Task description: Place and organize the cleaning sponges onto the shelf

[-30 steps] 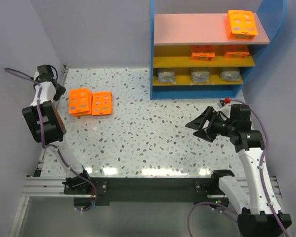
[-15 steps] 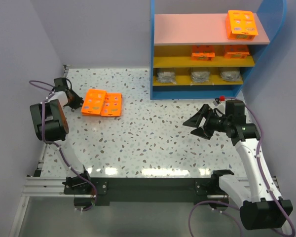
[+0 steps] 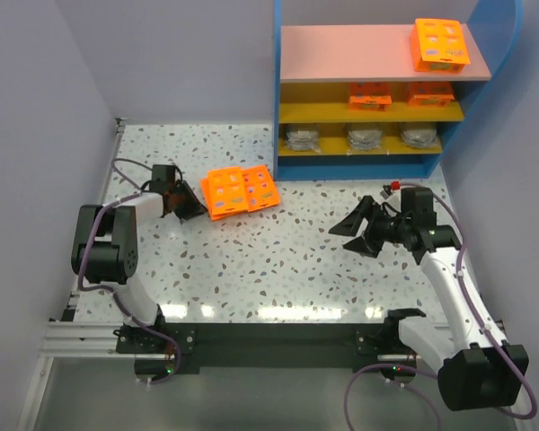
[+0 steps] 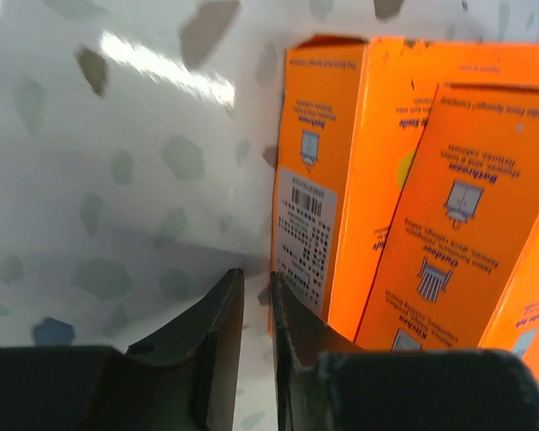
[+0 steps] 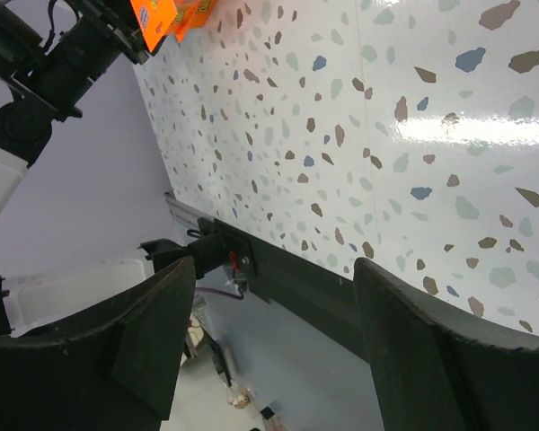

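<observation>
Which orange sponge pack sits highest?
Find the big blue shelf at the back. At the right end of its pink top board lies the orange pack. Only it shows on pink; the other shelved orange packs lie on the yellow board below.

Def a robotics lab test cell imo: lilac walls (image 3: 36,90) round a speckled worktop (image 3: 278,265), robot arms (image 3: 449,278) bolted to an alu rail (image 3: 72,334), loose cables (image 3: 345,402), mock shelf (image 3: 341,49).
</observation>
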`<state>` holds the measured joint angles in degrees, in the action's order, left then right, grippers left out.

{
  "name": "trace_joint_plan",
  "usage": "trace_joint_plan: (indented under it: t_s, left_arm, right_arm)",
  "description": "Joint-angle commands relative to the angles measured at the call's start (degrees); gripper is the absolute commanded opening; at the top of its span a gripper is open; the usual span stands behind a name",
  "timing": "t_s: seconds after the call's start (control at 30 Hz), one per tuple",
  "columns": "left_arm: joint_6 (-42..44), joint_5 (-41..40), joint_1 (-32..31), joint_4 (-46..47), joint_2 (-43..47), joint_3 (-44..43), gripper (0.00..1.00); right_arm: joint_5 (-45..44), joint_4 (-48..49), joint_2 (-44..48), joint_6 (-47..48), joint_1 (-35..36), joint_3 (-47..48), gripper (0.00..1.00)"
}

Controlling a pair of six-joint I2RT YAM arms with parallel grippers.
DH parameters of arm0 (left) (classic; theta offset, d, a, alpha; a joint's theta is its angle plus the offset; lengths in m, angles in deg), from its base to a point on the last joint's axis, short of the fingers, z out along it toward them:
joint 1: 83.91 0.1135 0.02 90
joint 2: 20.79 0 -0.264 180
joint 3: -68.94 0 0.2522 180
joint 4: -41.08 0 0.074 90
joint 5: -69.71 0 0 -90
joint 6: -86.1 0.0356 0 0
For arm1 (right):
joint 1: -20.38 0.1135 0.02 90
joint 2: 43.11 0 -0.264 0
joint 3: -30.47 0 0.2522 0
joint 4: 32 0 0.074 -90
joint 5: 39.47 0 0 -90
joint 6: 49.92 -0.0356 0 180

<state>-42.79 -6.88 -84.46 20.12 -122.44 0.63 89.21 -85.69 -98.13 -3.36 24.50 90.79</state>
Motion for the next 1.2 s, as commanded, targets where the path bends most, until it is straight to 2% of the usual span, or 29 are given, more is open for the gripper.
trace_joint_plan:
  t_s: [0.0,0.17,0.3,0.43,0.6,0.73,0.93,1.17]
  left_arm:
    - [-2.7,2.8,-3.1,0.5,2.1,4.1,0.24]
    - [-4.7,5.2,-9.2,1.4,4.2,6.6,0.23]
    - [-6.1,6.8,-11.4,2.1,5.3,8.0,0.22]
    - [-6.1,7.0,-11.8,-0.3,8.8,10.3,0.2]
    - [-4.9,0.4,-11.7,-8.9,20.1,12.4,0.19]
    - [-6.5,-1.8,-11.6,-14.8,30.4,14.3,0.19]
    - [-7.2,-5.5,-11.0,-19.6,40.1,14.5,0.2]
    - [-6.4,-5.8,-9.6,-22.3,41.4,15.3,0.2]
  right_arm:
    - [0.3,4.2,-0.2,0.5,0.6,-1.9,0.75]
    - [-0.2,12.0,-1.7,-4.0,2.6,-5.6,0.75]
    - [-3.8,22.8,-5.9,-11.1,10.1,-8.1,0.75]
    - [-8.3,38.5,-13.4,-20.3,17.8,-7.7,0.75]
    - [-11.9,49.5,-25.7,-24.9,24.9,-1.9,0.75]
    - [-12.5,57.7,-34.8,-28.7,27.2,2.4,0.74]
    - [-16.5,63.5,-42.2,-31.5,29.5,6.3,0.72]
    - [-20.2,64.8,-51.1,-33.7,32.4,11.9,0.7]
